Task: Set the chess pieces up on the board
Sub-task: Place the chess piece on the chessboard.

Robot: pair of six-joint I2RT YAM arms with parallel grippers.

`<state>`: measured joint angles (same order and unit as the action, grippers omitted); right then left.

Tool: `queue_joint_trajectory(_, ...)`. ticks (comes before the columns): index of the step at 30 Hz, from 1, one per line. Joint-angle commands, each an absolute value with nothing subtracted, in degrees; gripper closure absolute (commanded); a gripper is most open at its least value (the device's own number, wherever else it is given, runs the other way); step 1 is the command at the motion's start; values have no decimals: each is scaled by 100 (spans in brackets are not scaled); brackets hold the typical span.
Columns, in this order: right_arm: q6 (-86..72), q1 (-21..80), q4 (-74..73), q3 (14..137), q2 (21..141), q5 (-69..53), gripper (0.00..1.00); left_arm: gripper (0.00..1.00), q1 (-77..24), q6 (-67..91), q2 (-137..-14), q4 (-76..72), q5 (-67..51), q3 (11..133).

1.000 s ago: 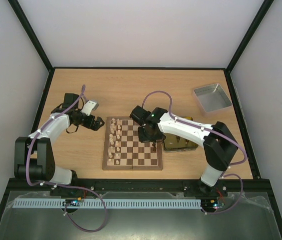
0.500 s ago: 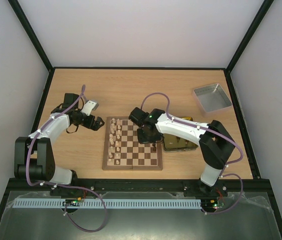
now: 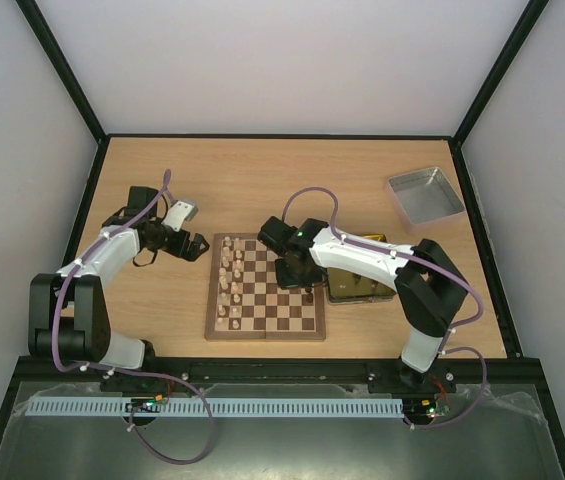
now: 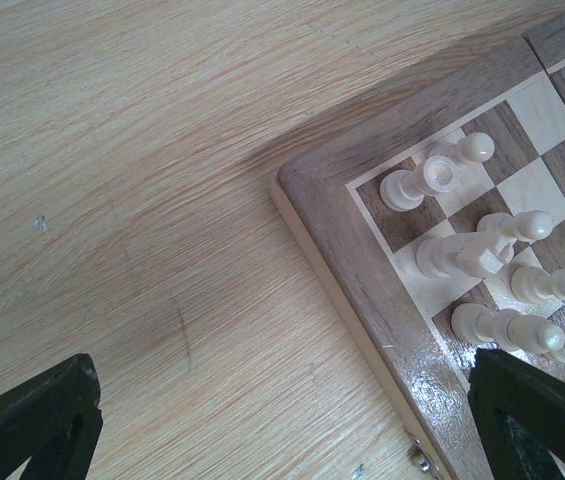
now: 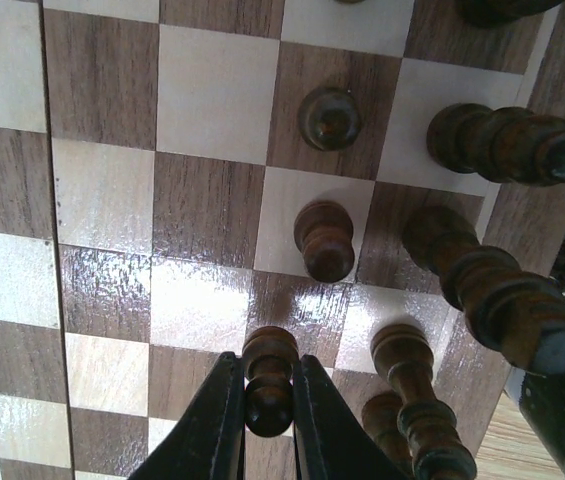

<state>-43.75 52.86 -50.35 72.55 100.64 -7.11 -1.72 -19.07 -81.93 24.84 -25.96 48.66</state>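
Note:
The board [image 3: 274, 303] lies in the middle of the table, with cream chess pieces [image 3: 230, 284] in its two left columns. My right gripper [image 5: 267, 366] is shut on a dark brown pawn [image 5: 269, 392], held just above a square near the board's right edge [image 3: 307, 288]. Other dark pawns [image 5: 324, 240] and taller dark pieces [image 5: 507, 142] stand on the squares around it. My left gripper [image 4: 287, 430] is open over bare table beside the board's far left corner [image 4: 322, 185], near cream pieces [image 4: 432, 180]. There is nothing between its fingers [image 4: 37, 420].
A shiny gold tin [image 3: 364, 284] sits against the board's right side, partly under my right arm. A silver-grey tray [image 3: 424, 195] stands at the far right of the table. Black frame rails border the table.
My right arm has lowered slightly over the board's right side, still holding the dark pawn. The left arm has not moved.

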Motion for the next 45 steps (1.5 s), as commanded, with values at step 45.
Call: queue_joint_trajectory(45, -4373, 5314, -5206, 7423, 10227, -466, 84, 0, -202, -1998, -8185, 2519, -2698, 4790)
